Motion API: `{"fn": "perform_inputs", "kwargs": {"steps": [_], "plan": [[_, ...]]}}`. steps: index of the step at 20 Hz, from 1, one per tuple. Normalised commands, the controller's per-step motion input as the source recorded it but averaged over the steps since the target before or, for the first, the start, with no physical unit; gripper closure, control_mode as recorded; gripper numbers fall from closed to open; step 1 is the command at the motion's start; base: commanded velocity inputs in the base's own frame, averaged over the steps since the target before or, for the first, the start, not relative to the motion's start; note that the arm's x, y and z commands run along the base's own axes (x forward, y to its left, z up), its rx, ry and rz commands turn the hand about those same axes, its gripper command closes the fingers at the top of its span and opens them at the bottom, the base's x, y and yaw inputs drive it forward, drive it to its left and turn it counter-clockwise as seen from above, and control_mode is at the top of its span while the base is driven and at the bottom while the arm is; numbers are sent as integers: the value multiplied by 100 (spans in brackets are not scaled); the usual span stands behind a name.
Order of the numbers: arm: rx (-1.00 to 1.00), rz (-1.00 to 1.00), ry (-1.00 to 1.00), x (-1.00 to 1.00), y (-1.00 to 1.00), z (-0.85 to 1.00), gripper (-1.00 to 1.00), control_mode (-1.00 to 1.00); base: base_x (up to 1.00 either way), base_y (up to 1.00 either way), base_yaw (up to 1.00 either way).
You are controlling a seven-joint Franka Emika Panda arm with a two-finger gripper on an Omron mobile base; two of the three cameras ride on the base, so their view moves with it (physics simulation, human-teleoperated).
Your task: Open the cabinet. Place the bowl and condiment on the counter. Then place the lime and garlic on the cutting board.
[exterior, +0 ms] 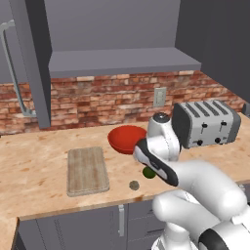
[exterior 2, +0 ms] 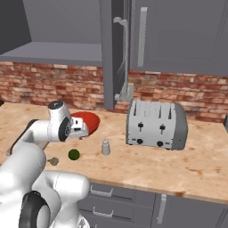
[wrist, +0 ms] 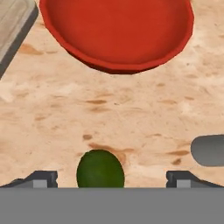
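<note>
The claw (wrist: 106, 178) is spread wide over the small dark green lime (wrist: 100, 169) on the mottled tan counter, near the glossy red bowl (wrist: 117, 30).

Glossy red bowl (wrist: 118, 30); dark green lime (wrist: 100, 169); mottled tan counter (wrist: 131, 113).

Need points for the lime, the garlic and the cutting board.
lime (wrist: 100, 169): hand view, middle of its green skin, low between the fingertips.
garlic (exterior: 134, 185): left base view, centre of the grey-brown lump on the counter.
cutting board (exterior: 87, 171): left base view, middle of its bare top face.
</note>
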Motion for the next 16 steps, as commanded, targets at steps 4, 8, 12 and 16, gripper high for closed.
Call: {"fn": "perform_inputs", "kwargs": {"steps": [4,8,12,16], "plan": [[0,0,20,-1,13,-54,-100,-100,0,0,0],[0,0,9,0,-2,-47,-100,-100,0,0,0],[0,0,5,0,-1,-31,-100,-100,0,0,0],[0,0,4,0,0,-32,-100,-100,0,0,0]]}}
